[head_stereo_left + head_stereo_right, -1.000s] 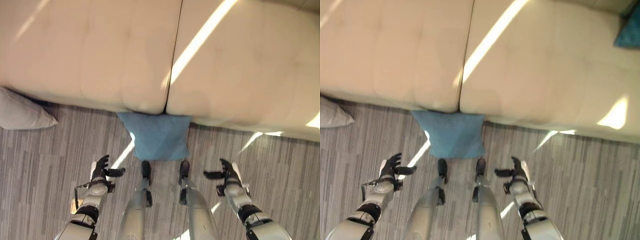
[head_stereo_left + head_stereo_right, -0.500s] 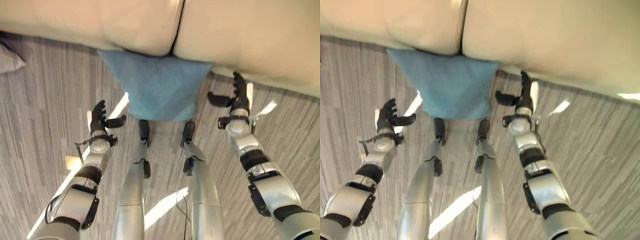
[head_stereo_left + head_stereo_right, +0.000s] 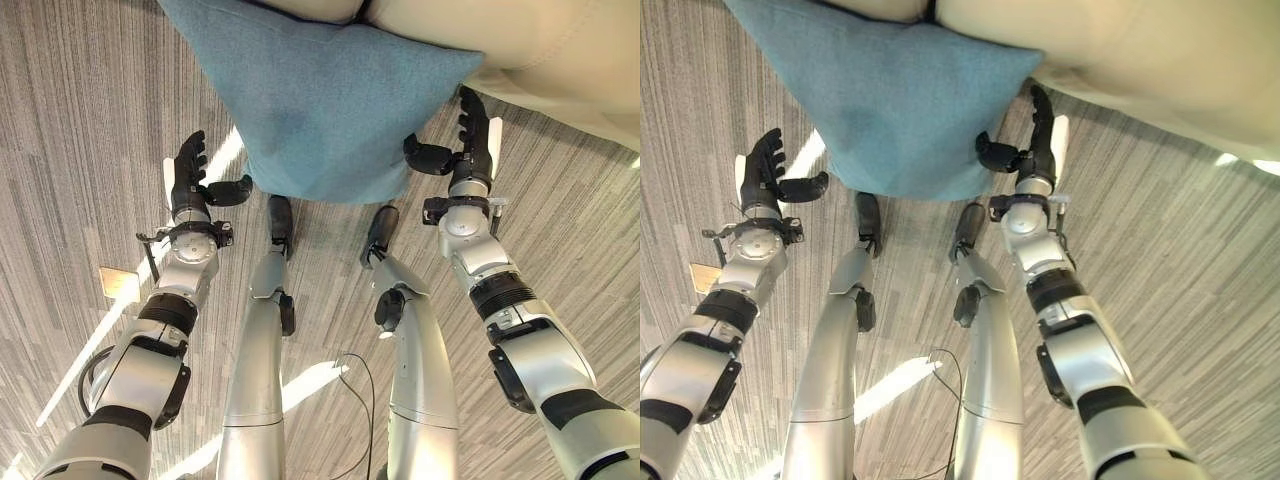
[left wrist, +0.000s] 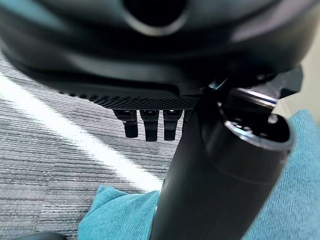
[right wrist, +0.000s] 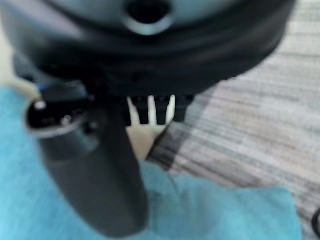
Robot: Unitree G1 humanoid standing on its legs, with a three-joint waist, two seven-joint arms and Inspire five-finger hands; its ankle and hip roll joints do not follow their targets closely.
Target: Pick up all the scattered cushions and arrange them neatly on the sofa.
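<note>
The right hand (image 3: 470, 160) has its fingers (image 3: 472, 115) straight and released, pointing toward the sofa, with the thumb standing out sideways to touch the right edge of the blue cushion (image 3: 320, 100). The left hand (image 3: 190, 185) is likewise released: fingers (image 3: 189, 160) straight and slightly spread, thumb stretched toward the cushion's left edge and ending just beside it, whether touching cannot be told. Neither hand holds anything.

Between the two hands lies the cushion, a soft, roughly square pillow of teal woven cloth with a fine denim-like grain, visible close up in the left wrist view (image 4: 125, 215). It rests on the floor (image 3: 80, 120) with its far edge raised, leaning against the seat front of the sofa (image 3: 560, 40) and its near edge a rounded bulge. It is wider at the sofa end and narrows toward the robot.

The sofa is pale cream with smooth, padded seat fronts. The floor is grey carpet with fine lengthwise stripes, crossed by bands of sunlight.
</note>
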